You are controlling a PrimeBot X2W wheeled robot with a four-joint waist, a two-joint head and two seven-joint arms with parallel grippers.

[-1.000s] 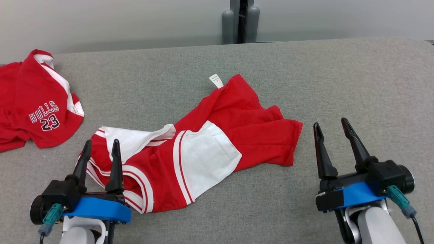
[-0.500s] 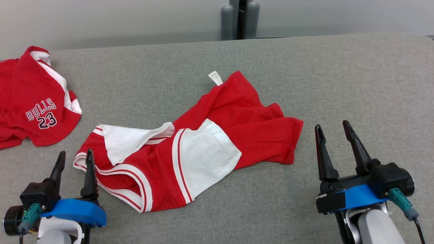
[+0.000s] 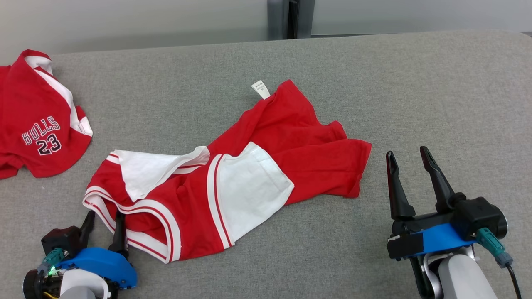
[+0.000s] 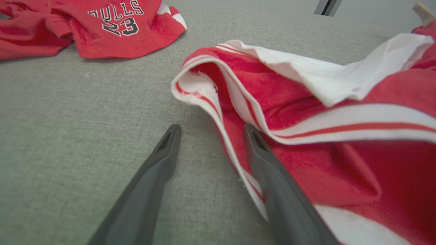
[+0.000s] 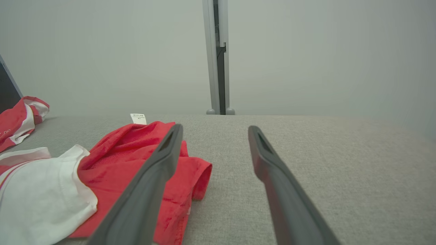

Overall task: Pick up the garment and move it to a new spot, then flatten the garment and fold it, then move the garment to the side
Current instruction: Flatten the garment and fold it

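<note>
Surface: grey woven tabletop (image 3: 415,104), with a pale wall and a grey post (image 3: 289,18) behind it.
Task item: red-and-white shorts (image 3: 291,137), as I judged them, lay crumpled at mid-table, nearer my left side.
Details: white pocket lining (image 3: 253,191) was turned out; care label (image 3: 260,89) stuck up at the far edge.
Other item: red Bulls 23 jersey (image 3: 37,124) lay far left, well apart from the shorts.
Left gripper (image 3: 104,216): sat low at the near-left corner of the shorts, jaws parted and holding nothing. One finger lay over the striped hem (image 4: 199,95), the other over bare tabletop.
Right gripper (image 3: 406,152): jaws parted, empty, just beside the right red edge, not touching it.
Step in hand: my judgement, the first grasp for the pick-up.
Method: I would slide the outer finger under the hem so both layers sit between the jaws, then clamp before lifting.
Right side: I would take the red edge likewise, so the cloth rises evenly.
Risk: pinching one layer only, letting the rest drag.
</note>
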